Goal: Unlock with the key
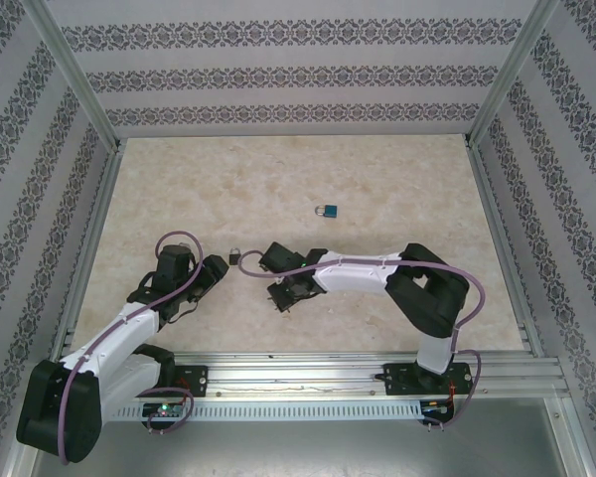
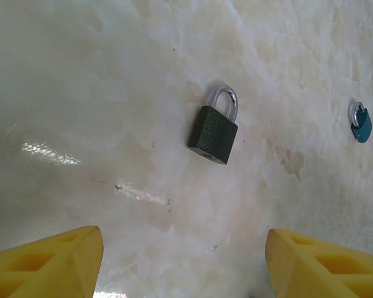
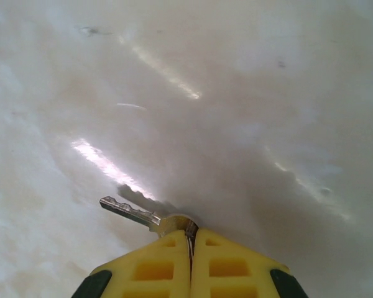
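A black padlock (image 2: pixel 214 133) with a silver shackle lies flat on the marble table, also seen from above (image 1: pixel 235 256). My left gripper (image 2: pixel 183 261) hovers just short of it, open, with yellow fingers (image 2: pixel 50 261) wide apart and nothing between them. In the top view the left gripper (image 1: pixel 215 270) sits just left of the black padlock. My right gripper (image 3: pixel 190 245) is shut on the bow of a silver key (image 3: pixel 129 212), whose toothed blade sticks out to the left, close over the table. From above, the right gripper (image 1: pixel 283 294) is low, right of the padlock.
A small blue padlock (image 1: pixel 327 210) lies farther back on the table, also at the right edge of the left wrist view (image 2: pixel 360 127). Patterned walls and metal frame rails (image 1: pixel 89 248) enclose the table on three sides.
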You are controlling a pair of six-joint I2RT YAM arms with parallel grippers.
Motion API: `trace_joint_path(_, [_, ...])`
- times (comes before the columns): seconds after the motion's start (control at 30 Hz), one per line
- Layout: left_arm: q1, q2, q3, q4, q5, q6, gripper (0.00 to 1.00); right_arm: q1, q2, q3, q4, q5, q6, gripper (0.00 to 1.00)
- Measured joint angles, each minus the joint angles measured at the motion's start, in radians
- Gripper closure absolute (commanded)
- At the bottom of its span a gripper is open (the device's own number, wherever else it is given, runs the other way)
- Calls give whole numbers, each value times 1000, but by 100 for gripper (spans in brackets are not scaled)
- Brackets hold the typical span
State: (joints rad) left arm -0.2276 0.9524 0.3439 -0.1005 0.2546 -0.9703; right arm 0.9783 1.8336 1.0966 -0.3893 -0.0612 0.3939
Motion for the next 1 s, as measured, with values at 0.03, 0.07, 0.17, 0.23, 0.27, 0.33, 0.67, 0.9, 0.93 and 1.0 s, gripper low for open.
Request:
trace_joint_path(0.03, [0, 0, 2, 1, 2, 0, 30, -16, -13, -18, 10, -13, 0, 100])
trace_joint_path(0.07, [0, 0, 5, 3, 5, 0, 30, -32, -27, -34, 16, -23, 1, 100])
trace_joint_path(0.17, [0, 0, 25, 8, 21, 0, 30, -71, -76, -63, 27, -41, 1, 100])
trace_joint_path(0.23, [0, 0, 40, 25, 38, 1, 33, -89, -118, -72, 35, -50, 0, 100])
trace_joint_path(0.27, [0, 0, 47, 37, 51, 0, 35, -98, -143, -75, 36, -56, 0, 100])
trace_joint_path(0.33, [0, 5, 63, 65, 85, 1, 42, -118, -189, -76, 42, -65, 0, 100])
trace_joint_path(0.67, [-117, 128, 231, 192, 211, 35, 46, -230, -350, -62, 34, -117, 0, 100])
trace_joint_path(0.9, [-229, 222, 345, 250, 224, 76, 39, -237, -391, -26, 19, -155, 2, 100])
trace_joint_path(0.93, [-240, 233, 356, 250, 224, 82, 39, -237, -398, -26, 18, -158, 3, 100])
trace_joint_path(1.0, [-259, 254, 376, 249, 224, 98, 41, -237, -413, -26, 14, -166, 3, 100])
